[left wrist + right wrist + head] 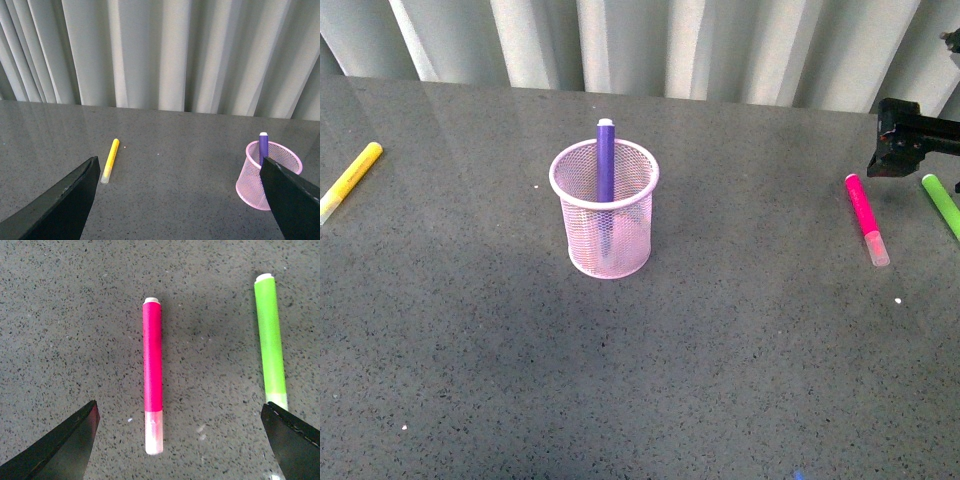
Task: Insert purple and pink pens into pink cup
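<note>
Front view: the pink cup (605, 222) stands mid-table on the grey speckled table (720, 380), with the purple pen (605, 160) upright inside it, its pale tip above the rim. The pink pen (866, 218) lies flat far to the right, with a green marker (941, 203) just beside it and the black right arm (912, 138) above both. A yellow marker (350, 180) lies at the far left.

Left wrist view: the left gripper (180, 205) is spread wide and holds nothing. The yellow marker and the cup lie ahead, well apart.

Right wrist view: the right gripper (180, 440) gapes wide and empty above the pink pen. One finger hides the green marker's end.
</note>
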`<move>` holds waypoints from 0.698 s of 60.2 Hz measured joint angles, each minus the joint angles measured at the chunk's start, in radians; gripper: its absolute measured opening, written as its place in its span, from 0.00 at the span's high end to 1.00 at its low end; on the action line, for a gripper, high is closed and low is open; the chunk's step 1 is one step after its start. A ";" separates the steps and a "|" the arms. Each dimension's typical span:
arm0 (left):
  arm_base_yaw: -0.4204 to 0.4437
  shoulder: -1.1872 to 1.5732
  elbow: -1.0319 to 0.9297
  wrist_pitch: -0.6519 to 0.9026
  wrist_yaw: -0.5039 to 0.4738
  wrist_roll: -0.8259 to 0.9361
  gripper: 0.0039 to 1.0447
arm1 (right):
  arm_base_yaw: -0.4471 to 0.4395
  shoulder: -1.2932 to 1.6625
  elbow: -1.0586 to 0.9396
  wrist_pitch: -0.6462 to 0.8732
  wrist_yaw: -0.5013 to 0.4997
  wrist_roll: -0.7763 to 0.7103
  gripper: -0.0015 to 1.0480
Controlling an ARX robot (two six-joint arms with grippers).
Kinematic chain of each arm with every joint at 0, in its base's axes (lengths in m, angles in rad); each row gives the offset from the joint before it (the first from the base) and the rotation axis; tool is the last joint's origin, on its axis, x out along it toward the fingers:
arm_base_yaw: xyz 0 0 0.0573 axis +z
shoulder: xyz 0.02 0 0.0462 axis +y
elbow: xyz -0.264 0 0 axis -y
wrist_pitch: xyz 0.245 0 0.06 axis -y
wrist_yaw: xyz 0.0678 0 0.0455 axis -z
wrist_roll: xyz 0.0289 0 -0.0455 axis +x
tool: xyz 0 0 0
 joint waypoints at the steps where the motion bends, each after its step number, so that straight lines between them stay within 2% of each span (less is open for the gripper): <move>1: 0.000 0.000 0.000 0.000 0.000 0.000 0.06 | 0.003 0.011 0.011 0.000 0.003 0.000 0.07; 42: 0.000 0.000 0.000 0.000 0.000 0.000 0.06 | 0.041 0.240 0.234 -0.034 0.047 0.016 0.07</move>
